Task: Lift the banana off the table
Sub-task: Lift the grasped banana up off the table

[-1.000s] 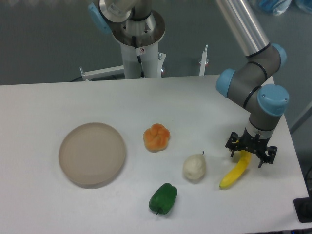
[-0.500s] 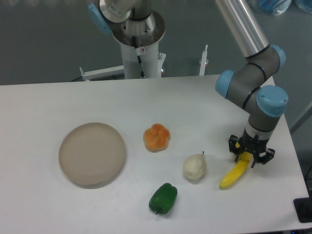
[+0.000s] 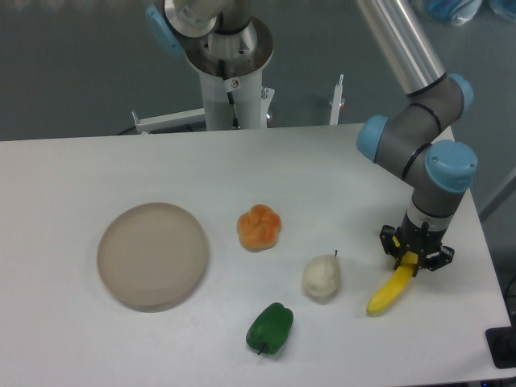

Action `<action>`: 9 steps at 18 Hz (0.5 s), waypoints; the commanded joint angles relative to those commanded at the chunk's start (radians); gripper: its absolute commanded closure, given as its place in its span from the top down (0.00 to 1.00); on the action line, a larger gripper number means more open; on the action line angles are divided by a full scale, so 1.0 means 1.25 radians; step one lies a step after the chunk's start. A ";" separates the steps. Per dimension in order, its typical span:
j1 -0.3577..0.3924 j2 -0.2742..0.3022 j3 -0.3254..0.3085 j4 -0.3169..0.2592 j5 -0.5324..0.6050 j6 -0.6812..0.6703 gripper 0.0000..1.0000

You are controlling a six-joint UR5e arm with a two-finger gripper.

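A slim, curved yellow banana (image 3: 389, 289) lies at the right side of the white table (image 3: 121, 169), its lower tip pointing toward the front edge. My gripper (image 3: 414, 257) points straight down over the banana's upper end, with its black fingers closed in against that end. The fingers hide the top of the banana. Whether the lower tip still touches the tabletop cannot be made out.
A whitish pear (image 3: 321, 276) with a stem sits just left of the banana. A green pepper (image 3: 270, 327) lies near the front, an orange fruit (image 3: 260, 227) in the middle and a round beige plate (image 3: 152, 255) on the left. The table's right edge runs close by.
The fingers have drawn together from spread wide to tight on the banana's upper end. The banana has shifted slightly to the right.
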 joint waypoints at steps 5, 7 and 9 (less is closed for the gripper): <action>-0.011 0.047 0.050 -0.007 -0.006 0.002 0.27; -0.017 0.065 0.054 -0.007 -0.010 0.005 0.27; -0.040 0.085 0.054 -0.006 -0.011 0.002 0.27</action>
